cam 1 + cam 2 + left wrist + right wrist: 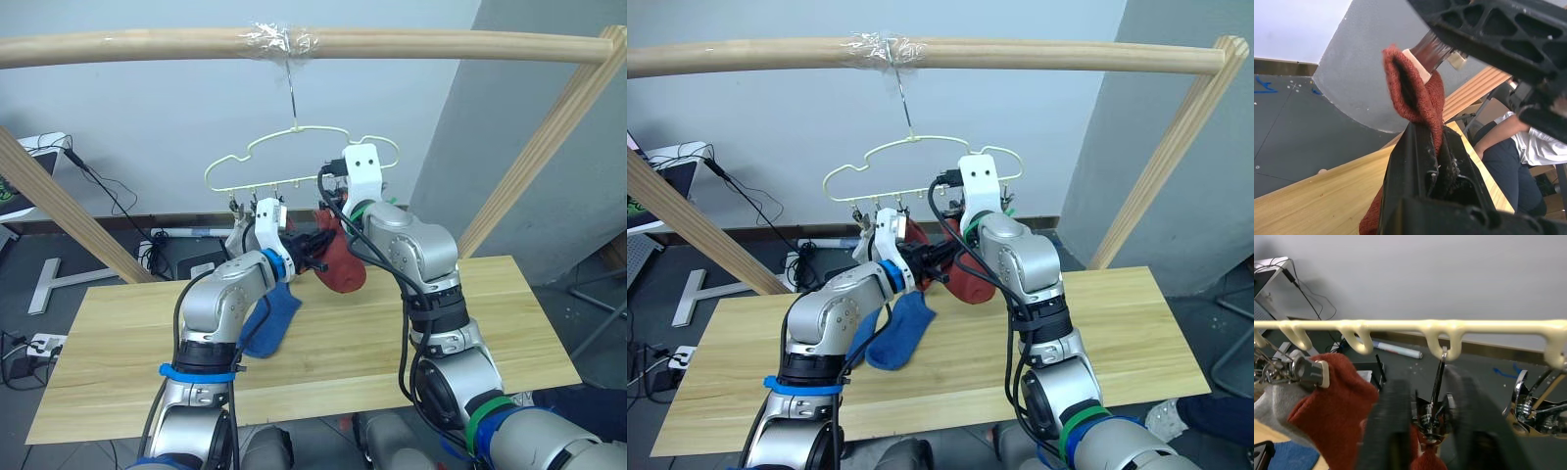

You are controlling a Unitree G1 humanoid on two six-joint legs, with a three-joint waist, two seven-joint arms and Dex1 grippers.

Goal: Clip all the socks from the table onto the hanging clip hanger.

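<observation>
Two blue socks are left lying on the table (1117, 333). Above them, a rust-red sock (1418, 95) is pinched by the left gripper (1430, 147) and raised so its cuff meets a metal clip (1436, 418), which the right gripper (1431, 423) straddles, seemingly squeezing it open beneath the clip hanger (1400, 326).

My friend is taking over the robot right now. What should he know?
Left gripper: shut on a rust-red sock, holding it up at the clip hanger.
Right gripper: fingers either side of a metal clip; whether they squeeze it is unclear.
Done: one rust-red sock and a grey sock already hang.
Left: clip the held sock, then the two blue socks on the table.
</observation>
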